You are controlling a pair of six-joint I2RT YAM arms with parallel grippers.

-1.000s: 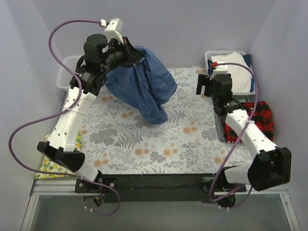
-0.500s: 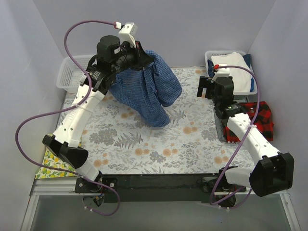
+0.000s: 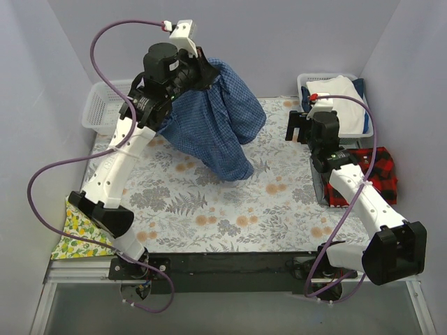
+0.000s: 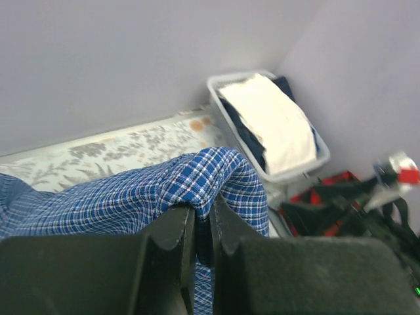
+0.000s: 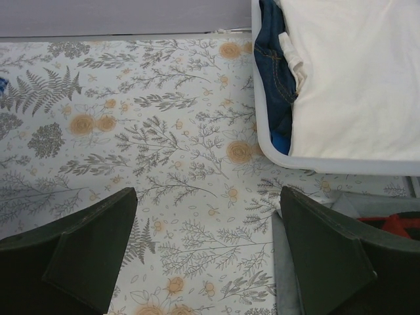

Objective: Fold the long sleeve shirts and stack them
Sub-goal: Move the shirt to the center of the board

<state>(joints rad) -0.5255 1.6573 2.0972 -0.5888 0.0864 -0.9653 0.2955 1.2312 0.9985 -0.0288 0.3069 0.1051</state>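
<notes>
Blue checked shirt [image 3: 216,129] aloft over floral mat [image 3: 230,209], one arm carrying.
Your left gripper [image 4: 203,223] is clamped on a fold of it. The cloth hangs bunched above the mat's far-left part, long axis vertical, lowest tip toward mat centre. Your right gripper [image 5: 207,246], jaws apart and empty, sits at the mat's right edge, the free tool nearest that tip. Red-and-black plaid shirt [image 3: 377,174] lies just off the mat's right edge.

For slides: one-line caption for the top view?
Left gripper holds up the blue checked shirt over the floral table; right gripper open beside the basket.
</notes>
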